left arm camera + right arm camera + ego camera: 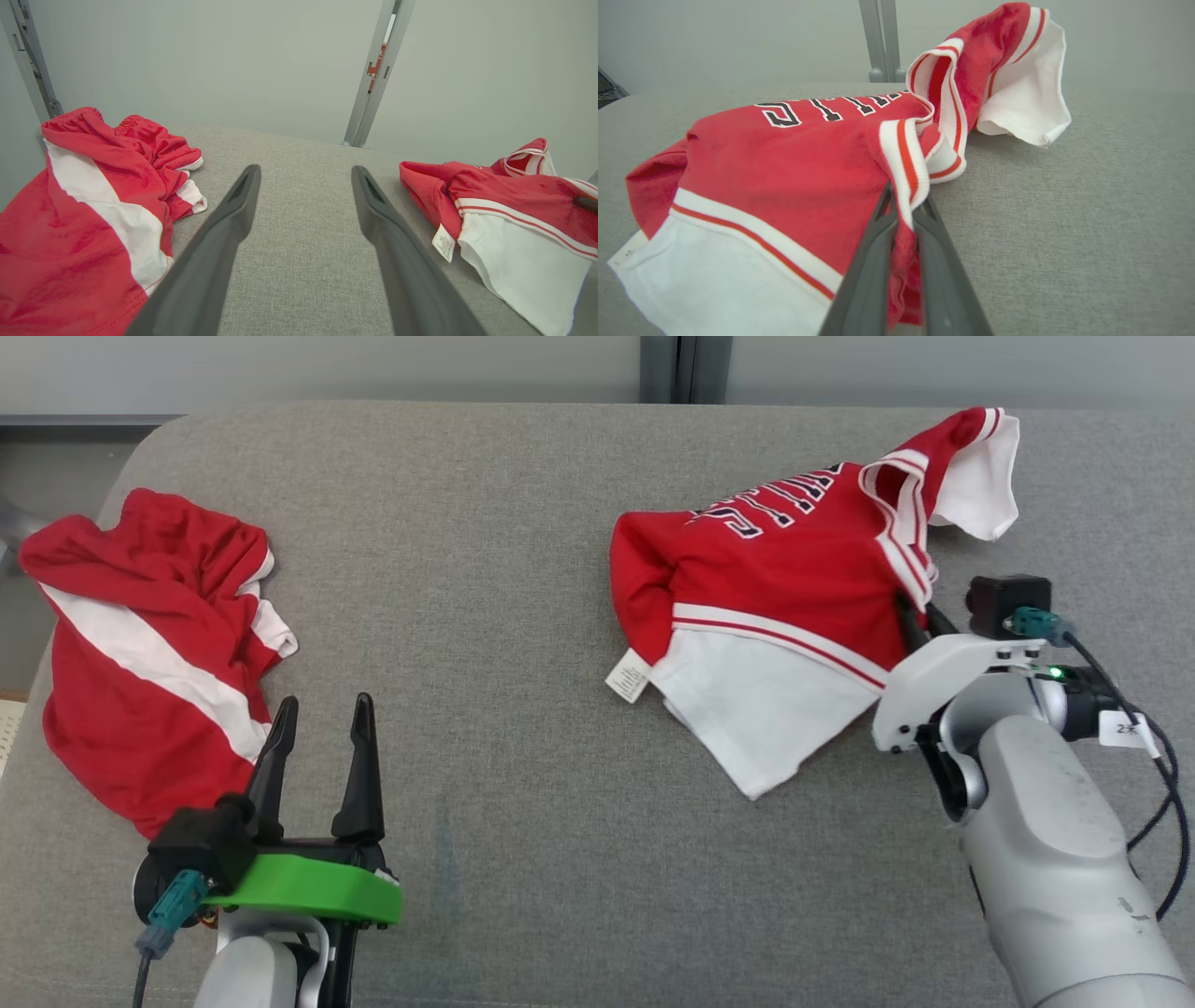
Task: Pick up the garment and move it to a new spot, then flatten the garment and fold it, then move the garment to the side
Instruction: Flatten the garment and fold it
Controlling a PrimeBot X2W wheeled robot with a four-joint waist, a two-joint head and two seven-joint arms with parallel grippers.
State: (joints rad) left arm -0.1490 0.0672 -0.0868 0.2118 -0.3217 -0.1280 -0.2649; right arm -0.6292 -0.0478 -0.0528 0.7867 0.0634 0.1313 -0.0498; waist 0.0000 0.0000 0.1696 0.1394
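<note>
Here, right hand [906, 205] clenched on striped garment [775, 579], left hand [325, 702] released, beside second red cloth [140, 663]

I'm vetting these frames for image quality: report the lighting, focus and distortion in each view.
Head view: soft, even light, sharp, with a faint shadow under the red-and-white lettered jersey on the grey fabric surface. Left wrist view: wide-angle stretch swells the open left gripper. Right wrist view: the right gripper, pinching the jersey, blurs near the lens; the lettering is crisp.
</note>
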